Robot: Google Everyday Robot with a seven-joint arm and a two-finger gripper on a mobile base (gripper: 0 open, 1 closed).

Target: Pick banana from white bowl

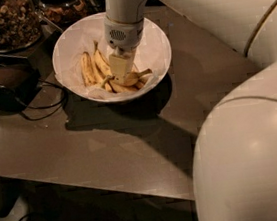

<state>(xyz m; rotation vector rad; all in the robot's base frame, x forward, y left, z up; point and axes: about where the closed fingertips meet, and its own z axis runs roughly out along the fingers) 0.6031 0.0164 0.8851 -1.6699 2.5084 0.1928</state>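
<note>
The white bowl (154,35) stands at the back of the dark table and holds several yellow bananas on crinkled white paper. The curved banana (126,87) lies along the bowl's front, its dark stem tip pointing right, partly hidden under my gripper. My gripper (122,74) reaches straight down into the middle of the bowl and sits right on the bananas there. Straighter bananas (88,68) lie just left of it.
Two glass jars of nuts (1,21) (65,8) stand behind the bowl at the back left. A black device (2,84) with cables lies left of the bowl. My arm's large white body (248,144) fills the right side.
</note>
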